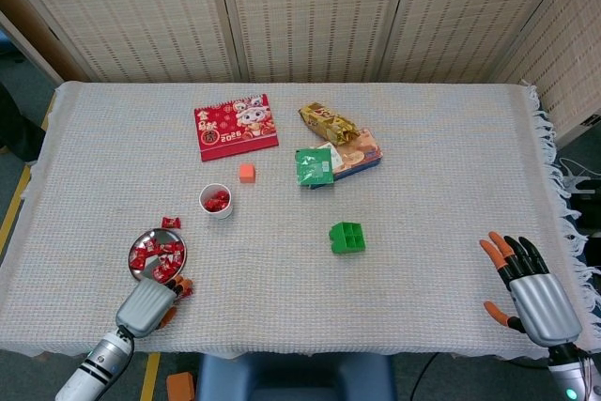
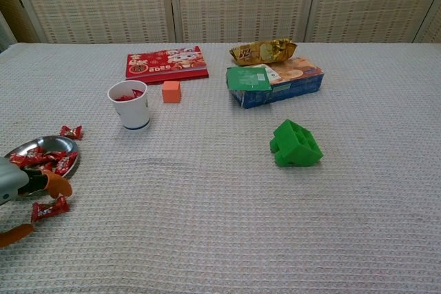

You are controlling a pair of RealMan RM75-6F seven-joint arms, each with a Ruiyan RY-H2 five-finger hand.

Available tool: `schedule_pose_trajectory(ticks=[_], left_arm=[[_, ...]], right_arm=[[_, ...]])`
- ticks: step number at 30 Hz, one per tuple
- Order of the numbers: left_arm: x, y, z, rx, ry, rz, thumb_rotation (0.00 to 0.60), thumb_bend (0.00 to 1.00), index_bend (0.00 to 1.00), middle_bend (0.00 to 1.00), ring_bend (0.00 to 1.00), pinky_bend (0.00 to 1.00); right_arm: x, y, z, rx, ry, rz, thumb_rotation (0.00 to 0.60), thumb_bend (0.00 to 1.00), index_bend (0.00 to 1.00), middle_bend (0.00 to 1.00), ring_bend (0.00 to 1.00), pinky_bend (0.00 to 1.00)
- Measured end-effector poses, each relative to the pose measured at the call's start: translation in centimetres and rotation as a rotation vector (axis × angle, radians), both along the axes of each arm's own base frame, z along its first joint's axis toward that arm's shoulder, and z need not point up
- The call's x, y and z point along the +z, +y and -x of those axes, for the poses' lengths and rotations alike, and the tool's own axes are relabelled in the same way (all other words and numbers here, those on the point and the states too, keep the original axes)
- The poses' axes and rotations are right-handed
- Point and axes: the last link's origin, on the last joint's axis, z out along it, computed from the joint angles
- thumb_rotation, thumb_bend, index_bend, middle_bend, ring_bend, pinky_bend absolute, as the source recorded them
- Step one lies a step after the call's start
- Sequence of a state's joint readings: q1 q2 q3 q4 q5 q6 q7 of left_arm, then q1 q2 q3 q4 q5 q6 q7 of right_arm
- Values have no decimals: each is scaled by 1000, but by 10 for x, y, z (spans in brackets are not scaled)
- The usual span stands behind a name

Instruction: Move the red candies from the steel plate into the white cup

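Observation:
The steel plate (image 1: 140, 266) (image 2: 31, 147) lies near the table's front left and holds several red candies (image 1: 166, 255) (image 2: 47, 160). One loose candy (image 1: 171, 223) (image 2: 70, 131) lies just beyond the plate. Another candy (image 1: 178, 286) (image 2: 50, 208) lies on the cloth in front of it. The white cup (image 1: 216, 202) (image 2: 130, 107) stands upright further in, with red candies inside. My left hand (image 1: 147, 305) (image 2: 12, 185) sits at the front edge below the plate, fingers apart around the near loose candy, holding nothing. My right hand (image 1: 531, 292) hovers spread at the front right.
An orange cube (image 1: 247, 172) (image 2: 171, 91) sits right of the cup. A red calendar card (image 1: 235, 126) (image 2: 166, 64) lies behind. Snack packets and a box (image 1: 336, 157) (image 2: 274, 77) are at centre back. A green block (image 1: 347, 237) (image 2: 295, 144) stands mid-table.

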State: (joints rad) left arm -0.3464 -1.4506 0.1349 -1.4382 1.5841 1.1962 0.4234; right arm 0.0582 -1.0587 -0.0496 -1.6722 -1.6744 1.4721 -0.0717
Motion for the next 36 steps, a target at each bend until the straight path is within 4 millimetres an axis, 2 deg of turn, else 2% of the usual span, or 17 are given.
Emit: schedule_pose_trajectory(ticks=[10, 16, 25, 31, 36], left_arm=[[-5, 2, 4, -4, -2, -27, 600, 383, 425, 452, 825, 1000], [-8, 0, 6, -10, 7, -25, 600, 378, 453, 496, 826, 1000], [-5, 0, 4, -27, 8, -40, 600, 378, 551, 614, 826, 1000], [4, 4, -4, -59, -3, -69, 600, 378, 558, 625, 826, 1000], [17, 26, -23, -104, -40, -131, 600, 377, 558, 626, 825, 1000]], right_arm=[[1, 0, 0, -1, -3, 3, 600, 125, 0, 0, 0, 0], [1, 0, 0, -1, -3, 1, 600, 125, 0, 0, 0, 0], [1, -1, 0, -2, -4, 2, 600, 125, 0, 0, 0, 0], [2, -1, 1, -5, -4, 6, 600, 125, 0, 0, 0, 0], [1, -4, 1, -11, -2, 5, 600, 125, 0, 0, 0, 0]])
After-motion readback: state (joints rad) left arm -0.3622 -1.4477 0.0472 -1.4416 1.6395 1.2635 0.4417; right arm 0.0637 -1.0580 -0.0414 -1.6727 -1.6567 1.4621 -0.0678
